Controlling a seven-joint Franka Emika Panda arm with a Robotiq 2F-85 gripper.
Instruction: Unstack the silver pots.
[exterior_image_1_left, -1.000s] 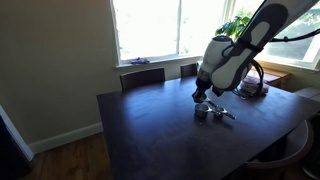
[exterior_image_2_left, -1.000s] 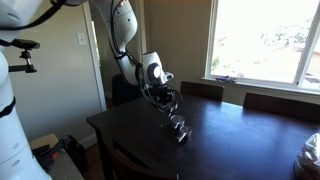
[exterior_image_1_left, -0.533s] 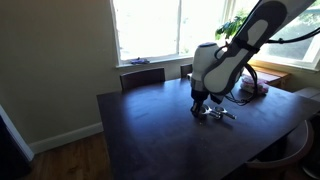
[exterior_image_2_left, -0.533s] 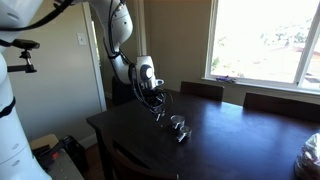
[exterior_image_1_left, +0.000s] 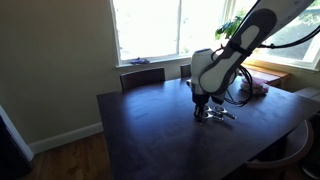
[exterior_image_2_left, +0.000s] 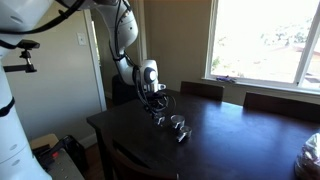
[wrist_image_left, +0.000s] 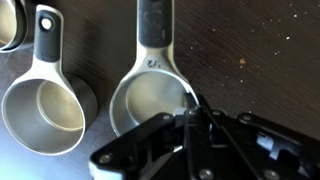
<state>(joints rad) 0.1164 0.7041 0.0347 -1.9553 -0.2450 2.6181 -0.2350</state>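
In the wrist view, three silver pots with dark handles lie on the dark table. One is in the middle (wrist_image_left: 148, 100), one at the left (wrist_image_left: 42, 112), and one is cut off at the top left corner (wrist_image_left: 8, 22). My gripper (wrist_image_left: 190, 106) has its fingers closed together on the right rim of the middle pot. In both exterior views the pots show as a small shiny cluster (exterior_image_1_left: 214, 113) (exterior_image_2_left: 178, 127). The gripper (exterior_image_1_left: 200, 104) (exterior_image_2_left: 158, 113) is low over the table at the cluster's edge.
The dark wooden table (exterior_image_1_left: 150, 130) has chairs along its far side (exterior_image_1_left: 142, 77) under a bright window. A plant and cables stand at the far corner (exterior_image_1_left: 250, 85). A pale bag lies at the table's edge (exterior_image_2_left: 310, 155).
The arm has come down and shifted sideways along the table. The gripper now sits lower at the edge of the pot cluster.
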